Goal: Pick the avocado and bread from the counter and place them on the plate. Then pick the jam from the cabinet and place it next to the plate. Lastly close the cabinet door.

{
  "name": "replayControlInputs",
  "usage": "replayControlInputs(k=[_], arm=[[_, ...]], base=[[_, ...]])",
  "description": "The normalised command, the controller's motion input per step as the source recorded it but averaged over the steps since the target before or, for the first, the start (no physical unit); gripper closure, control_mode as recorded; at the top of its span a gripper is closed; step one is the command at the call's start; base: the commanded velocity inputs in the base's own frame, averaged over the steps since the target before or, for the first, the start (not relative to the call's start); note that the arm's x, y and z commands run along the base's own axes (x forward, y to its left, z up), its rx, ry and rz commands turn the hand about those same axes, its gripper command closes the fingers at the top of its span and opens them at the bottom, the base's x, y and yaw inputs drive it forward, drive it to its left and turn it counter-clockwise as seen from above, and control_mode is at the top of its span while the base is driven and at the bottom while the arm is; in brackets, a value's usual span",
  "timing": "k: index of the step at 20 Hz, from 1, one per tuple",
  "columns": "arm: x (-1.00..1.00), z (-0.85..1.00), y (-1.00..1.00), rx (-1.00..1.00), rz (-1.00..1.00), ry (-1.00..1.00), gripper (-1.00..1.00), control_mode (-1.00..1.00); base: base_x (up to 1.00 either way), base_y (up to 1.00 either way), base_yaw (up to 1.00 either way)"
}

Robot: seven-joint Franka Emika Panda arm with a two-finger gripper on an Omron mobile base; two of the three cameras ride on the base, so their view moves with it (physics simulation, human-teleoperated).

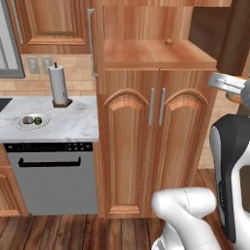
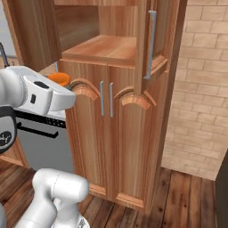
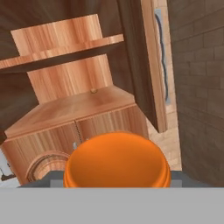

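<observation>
1. The gripper (image 3: 117, 181) is clamped on the orange jam jar (image 3: 117, 159), outside the cabinet (image 1: 146, 146).
2. The plate (image 1: 33, 120) sits well left of the cabinet.
3. Risk, as a judgement: the jar could clip the cabinet's open door (image 2: 151, 44) or slip during the swing.

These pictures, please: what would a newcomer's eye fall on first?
The orange jam looms large low in the hand view, held at the end effector in front of the open cabinet. Left of the cabinet, the plate on the counter carries the bread and avocado.
</observation>
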Motion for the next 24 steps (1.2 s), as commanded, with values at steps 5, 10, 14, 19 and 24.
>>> replayControlInputs(k=[5, 10, 14, 19, 24], arm=[[0.00, 0.00, 0.00, 0.00, 0.00, 0.00, 1.00, 1.00], [0.00, 0.00, 0.00, 0.00, 0.00, 0.00, 1.00, 1.00], [0.00, 0.00, 0.00, 0.00, 0.00, 0.00, 1.00, 1.00], [0.00, 0.00, 0.00, 0.00, 0.00, 0.00, 1.00, 1.00], [0.00, 0.00, 0.00, 0.00, 0.00, 0.00, 1.00, 1.00]], base=[[-0.33, 0.40, -0.17], [-0.26, 0.47, -0.15], [-0.16, 0.57, -0.15], [-0.24, 0.52, -0.14], [-0.32, 0.50, -0.16]])
